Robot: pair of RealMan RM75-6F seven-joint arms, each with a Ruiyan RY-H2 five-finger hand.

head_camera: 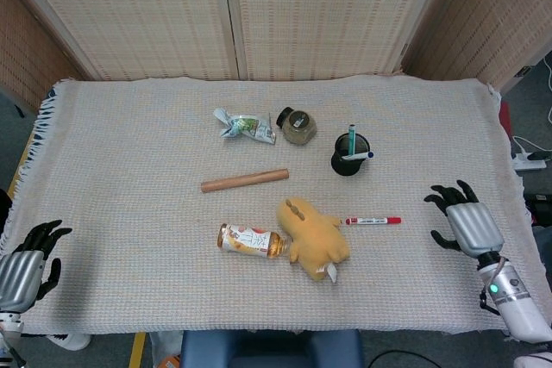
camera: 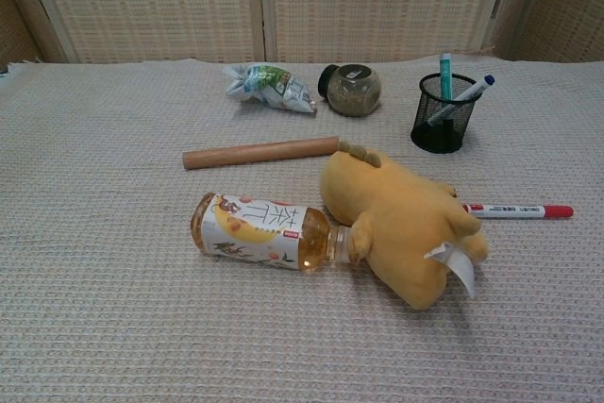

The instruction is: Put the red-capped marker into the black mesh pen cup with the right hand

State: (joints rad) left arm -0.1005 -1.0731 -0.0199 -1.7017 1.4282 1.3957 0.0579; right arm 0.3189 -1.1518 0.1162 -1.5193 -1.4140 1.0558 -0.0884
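- Head view: woven reed panels back a surface [head_camera: 129,170] draped in a pale waffle-weave cloth.
- The cup [head_camera: 349,158] serves as landmark; it stands upright toward the far right of centre with two pens already leaning in it, so its mouth is partly taken.
- The marker [head_camera: 373,221] lies flat on the cloth nearer the robot than the cup and slightly right of it, red cap pointing right, apart from everything except the plush.
- The plush [head_camera: 314,238] lies near-left of the cup, its side just beside the marker's uncapped end; a grasp nearer the capped end looks the freer choice.
- A bottle [head_camera: 250,240] lies on its side against the plush; a wooden stick [head_camera: 245,180] lies left of the cup; a jar [head_camera: 297,126] and a crumpled packet [head_camera: 245,126] sit further left and slightly behind it.
- The right hand [head_camera: 461,220] hovers right of the marker, well apart from it, fingers spread and holding nothing, apparently readied for the reach.
- The left hand [head_camera: 26,265] hovers at the near-left edge, far from the cup, fingers loosely apart and empty; the task does not need it.
- Chest view: neither hand shows.
- The cup [camera: 441,112] stands far right; the marker [camera: 517,210] lies in front of it, its left end hidden behind the plush [camera: 396,226].
- Judgement: the task has barely begun; the marker is not yet grasped.
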